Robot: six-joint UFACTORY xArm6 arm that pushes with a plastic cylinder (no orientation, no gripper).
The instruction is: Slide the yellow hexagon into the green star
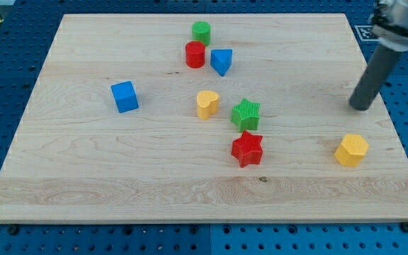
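The yellow hexagon (pixel 351 149) lies near the board's right edge, low in the view. The green star (pixel 246 113) sits near the board's middle, well to the left of the hexagon. My tip (pixel 360 108) is at the end of the dark rod, above the hexagon in the view and slightly to its right, a short gap apart from it. A red star (pixel 247 149) lies just below the green star, almost touching it. A yellow heart (pixel 207 104) lies just left of the green star.
A blue cube (pixel 125 96) lies on the left half of the wooden board (pixel 83 177). A green cylinder (pixel 201 32), a red cylinder (pixel 195 54) and a blue triangular block (pixel 222 61) cluster near the top middle.
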